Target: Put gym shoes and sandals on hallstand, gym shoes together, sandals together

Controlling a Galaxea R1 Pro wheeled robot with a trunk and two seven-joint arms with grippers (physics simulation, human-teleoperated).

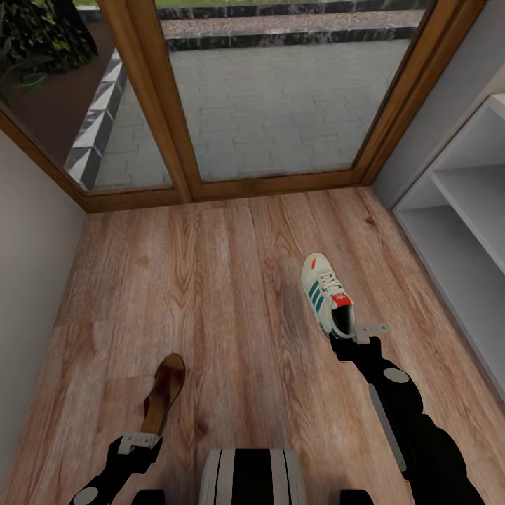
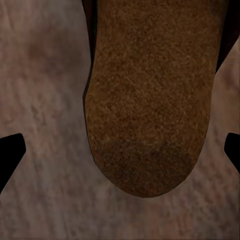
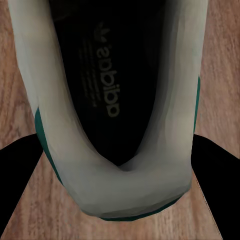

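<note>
Gym shoe [image 1: 325, 291], cream-white with green stripes, is clamped at its heel by the right tool [image 1: 348, 330] over the wood-plank corridor floor [image 1: 224, 280] for carrying to the pale-grey hallstand [image 1: 463, 231], while the left tool [image 1: 139, 442], spread, brackets the brown leather-look sandal [image 1: 163, 393].

Cream sneaker [image 1: 325, 292] with green stripes; brown sandal [image 1: 163, 393]; wood-grain floor [image 1: 224, 280].

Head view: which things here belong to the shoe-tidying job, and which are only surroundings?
Belonging to the job:
- gym shoe
- sandal
- hallstand
- corridor floor
- left gripper, right gripper

Only surroundings:
- glass door
- plant outside
</note>
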